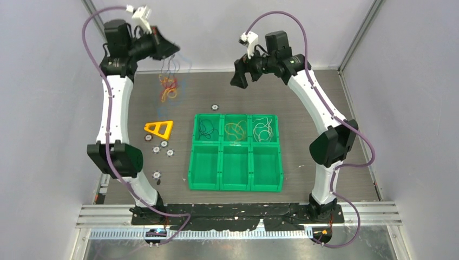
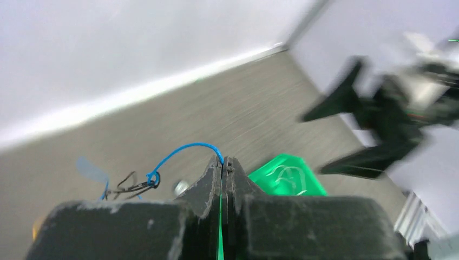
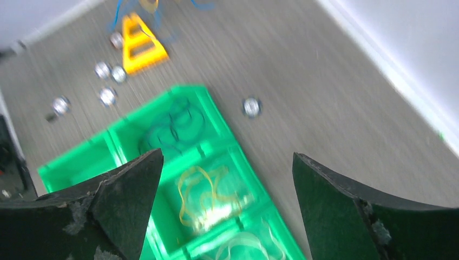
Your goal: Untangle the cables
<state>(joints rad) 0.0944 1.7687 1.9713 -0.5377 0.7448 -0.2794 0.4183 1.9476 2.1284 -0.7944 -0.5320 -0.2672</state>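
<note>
Top external view, working from the near edge outward: the green tray [image 1: 192, 162] sits mid-frame on the table [image 1: 303, 97]. Its far row already holds sorted items: a black cable [image 1: 206, 129] in the left compartment, a yellow-orange cable [image 1: 236, 130] in the middle one and a white cable [image 1: 263, 129] in the right one. No cable shows in the near row. Left of the tray lie a yellow triangle [image 1: 159, 129] and several small discs [image 1: 163, 145].

Further out, at upper left, the tangle [image 1: 169, 86] of red, yellow-orange and blue strands trails beneath the left gripper [image 1: 172, 54]. Whether its lower end rests on the table cannot be told.

Left wrist view: the fingers are pressed together with no visible gap, pinching the blue cable [image 2: 178, 153] at their tips. That cable arcs to the lower left and ends in a knot with darker strands caught in it.

Right wrist view: the right gripper [image 3: 227, 157] stands wide open and holds nothing, above the table beyond the tray's far edge.

Step in hand, as judged: separation of the blue cable from the remaining tangle, with the cable gripped and raised but not yet free.

Next move, as judged:
1. Bring the right gripper across to the knot
2. Pinch the other strands, not the blue one
3. Draw the two grippers apart gently, since a hard pull would likely tighten the knot
</note>
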